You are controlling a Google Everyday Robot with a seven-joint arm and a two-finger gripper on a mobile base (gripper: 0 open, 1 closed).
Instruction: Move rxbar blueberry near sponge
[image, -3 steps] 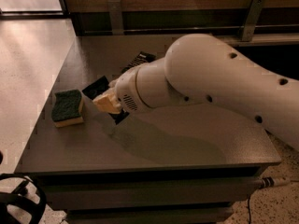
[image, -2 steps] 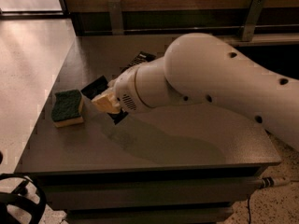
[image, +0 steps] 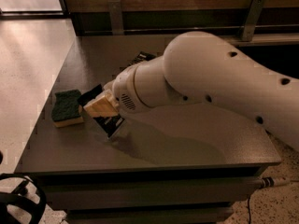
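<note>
One rxbar blueberry (image: 110,123) is under my open gripper (image: 99,108), just right of the sponge (image: 67,107) (left side of the table (image: 196,139)).

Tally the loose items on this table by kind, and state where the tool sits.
Snack bars: 2 (the rxbar blueberry at the tool; a black bar behind the arm)
Sponges: 1 (the sponge, close beside the tool)
Total: 3
The tool sits low over the rxbar blueberry, next to the sponge.
</note>
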